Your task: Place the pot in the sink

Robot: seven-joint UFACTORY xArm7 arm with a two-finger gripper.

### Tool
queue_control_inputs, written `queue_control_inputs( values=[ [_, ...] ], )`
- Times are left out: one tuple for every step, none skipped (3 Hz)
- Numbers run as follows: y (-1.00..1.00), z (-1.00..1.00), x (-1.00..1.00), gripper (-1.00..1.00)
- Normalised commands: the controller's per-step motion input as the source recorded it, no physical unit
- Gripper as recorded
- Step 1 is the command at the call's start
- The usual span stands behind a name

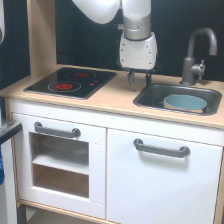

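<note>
Light wood tabletop [117,97] holds the sink [150,95], where the pot [185,102] sits. Pot looks light, stiff; its rim can be pinched. Claw [139,78] hangs empty, slightly open.

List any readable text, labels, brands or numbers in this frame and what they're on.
None readable.
White robot arm housing: no visible logo or lettering.
Black stovetop: only red ring markings, no characters.
Light-blue round pot in the dark grey metal sink: unmarked.
White cabinet doors: plain.
</note>
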Motion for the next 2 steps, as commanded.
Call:
queue_control_inputs(
  values=[
    [-0.03,0.44,-0.32,1.0],
    [-0.03,0.35,-0.3,1.0]
  ],
)
